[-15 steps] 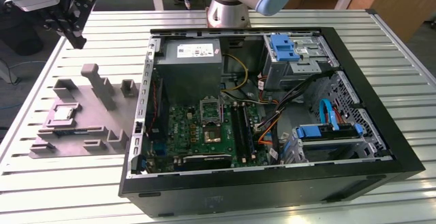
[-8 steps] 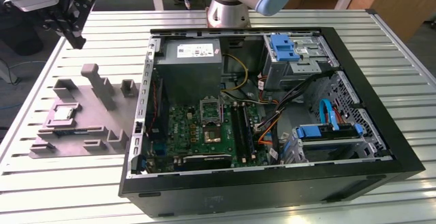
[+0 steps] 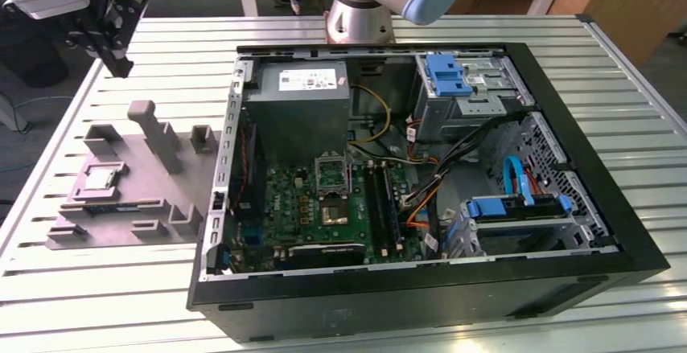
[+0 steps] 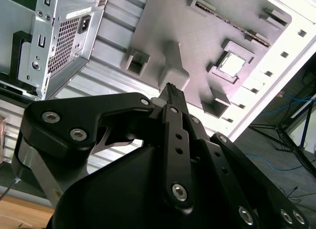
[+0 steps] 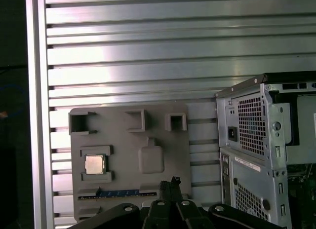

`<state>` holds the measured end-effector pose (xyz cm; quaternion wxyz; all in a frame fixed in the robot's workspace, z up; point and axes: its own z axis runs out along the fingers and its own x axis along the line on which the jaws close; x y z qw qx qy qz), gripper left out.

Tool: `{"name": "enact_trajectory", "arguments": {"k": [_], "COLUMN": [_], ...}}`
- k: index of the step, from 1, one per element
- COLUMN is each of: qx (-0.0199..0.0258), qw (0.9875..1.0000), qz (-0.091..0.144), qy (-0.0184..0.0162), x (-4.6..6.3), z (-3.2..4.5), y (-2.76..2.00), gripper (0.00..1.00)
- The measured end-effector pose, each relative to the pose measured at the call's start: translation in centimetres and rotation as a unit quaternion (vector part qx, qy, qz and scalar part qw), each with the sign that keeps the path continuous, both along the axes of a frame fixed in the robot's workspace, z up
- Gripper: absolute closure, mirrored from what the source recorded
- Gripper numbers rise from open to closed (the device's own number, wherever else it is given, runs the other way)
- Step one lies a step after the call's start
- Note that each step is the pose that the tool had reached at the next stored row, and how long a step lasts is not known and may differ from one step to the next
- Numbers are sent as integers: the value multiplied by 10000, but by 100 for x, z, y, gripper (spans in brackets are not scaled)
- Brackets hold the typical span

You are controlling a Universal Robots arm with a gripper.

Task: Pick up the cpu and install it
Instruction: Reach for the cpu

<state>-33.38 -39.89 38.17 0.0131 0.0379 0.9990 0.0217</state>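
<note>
Jaws: pressed together, pinching nothing, on your gripper (image 3: 121, 67) (image 4: 171, 89) (image 5: 173, 182)
Cpu (image 3: 102, 178) (image 4: 232, 64) (image 5: 95, 164): small flat square, silvery-grey top, below your jaws, well apart
Tray (image 3: 145, 202) (image 5: 126, 140): grey, holding it in a recess

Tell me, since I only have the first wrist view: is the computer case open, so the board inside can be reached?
Observer: Yes. In the exterior view the case lies on its side, open on top, with the green motherboard exposed.
Operator: And where does the gripper sit against the tray?
Observer: The gripper hangs in the air, well clear of the tray and apart from the cpu, which lies in its tray pocket.
</note>
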Motion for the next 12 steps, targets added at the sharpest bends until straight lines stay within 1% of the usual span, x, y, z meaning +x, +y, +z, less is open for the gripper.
{"name": "enact_trajectory", "arguments": {"k": [8, 10, 12], "qx": [0, 0, 0], "qw": [10000, 10000, 10000], "qz": [0, 0, 0], "qy": [1, 8, 25], "x": [-46, -81, -121], "z": [-5, -7, -9], "y": [0, 0, 0], "gripper": [89, 89, 89]}}
